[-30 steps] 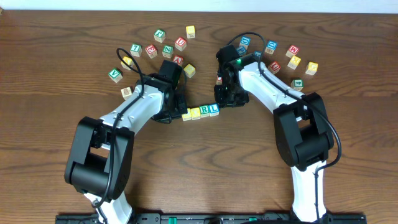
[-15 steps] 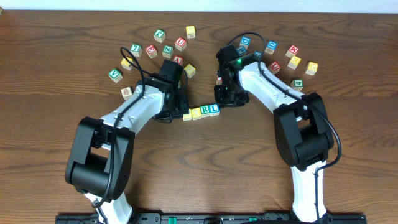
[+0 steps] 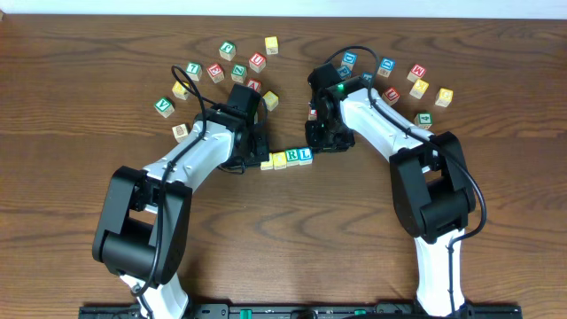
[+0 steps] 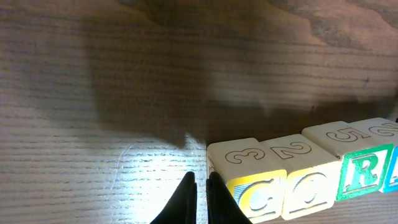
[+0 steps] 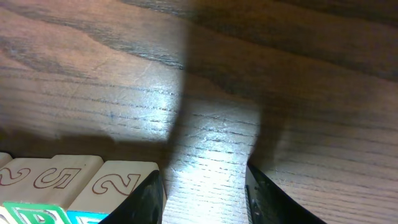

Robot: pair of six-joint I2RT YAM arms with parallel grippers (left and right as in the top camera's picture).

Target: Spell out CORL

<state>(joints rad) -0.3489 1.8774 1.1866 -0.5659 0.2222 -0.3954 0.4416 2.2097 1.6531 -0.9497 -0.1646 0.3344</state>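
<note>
On the wooden surface (image 3: pixel 71 106) the four cubes lie in one short row (image 3: pixel 285 159) between the two arms, touching side by side. From the left arm's side to the right arm's side they are the yellow-faced C cube (image 4: pixel 249 180), the yellow-faced O cube (image 4: pixel 305 171), the white R cube (image 4: pixel 357 162) with its green letter, and the white L cube (image 5: pixel 118 186) with its blue letter. The row is a little slanted in the overhead view. The left gripper (image 4: pixel 200 180) is fully closed and has hold of nothing. Its fingertips are low over the wood, just beside the outer edge of the C cube; whether they touch it, I cannot tell. The right gripper (image 5: pixel 204 177) is partly open, with only bare wood between its fingers, so it holds nothing. It stands at the other end of the row, with one finger near the L cube. Other loose cubes (image 3: pixel 228 48) are scattered further back on the surface, well apart from the row.
</note>
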